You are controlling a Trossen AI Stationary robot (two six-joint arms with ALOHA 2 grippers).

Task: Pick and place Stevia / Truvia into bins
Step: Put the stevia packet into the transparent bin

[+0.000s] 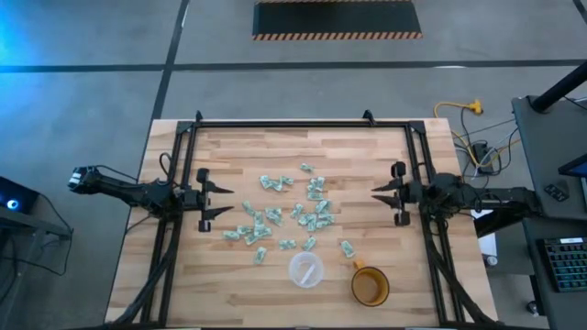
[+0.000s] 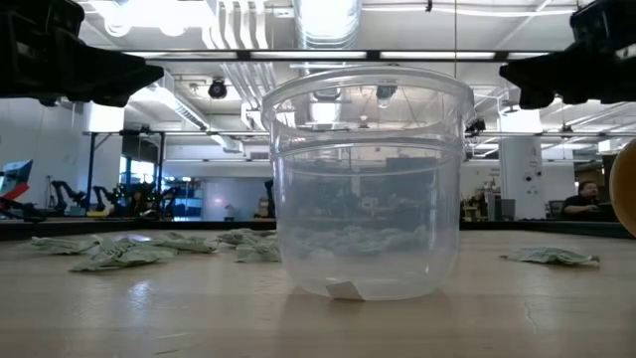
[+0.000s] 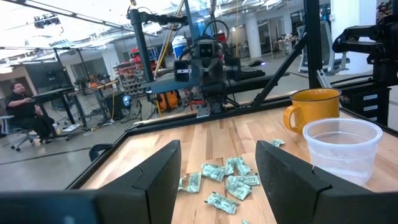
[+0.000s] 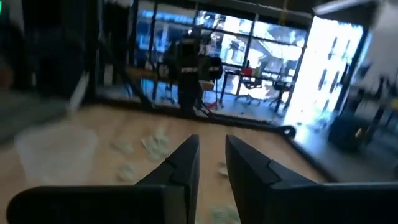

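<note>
Stevia sachets (image 1: 292, 216): strewn on surface (image 1: 367, 156) between both jaws. Left gripper (image 1: 223, 199) wide, right gripper (image 1: 377, 194) narrow; nothing held. Cup (image 1: 305, 269) nearly empty. Step: first approach; descent over one sachet is called for.

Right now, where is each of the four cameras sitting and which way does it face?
High view: overhead, straight down on the table; both arms show, left end effector and right end effector open.
Low view: at tabletop height, level, close to the clear cup; dark arm parts above.
Left wrist view: on the left arm, facing the sachets, cup and amber mug; own fingers show.
Right wrist view: on the right arm, facing across the table; own fingers show.
All four share the sachets and cup.
</note>
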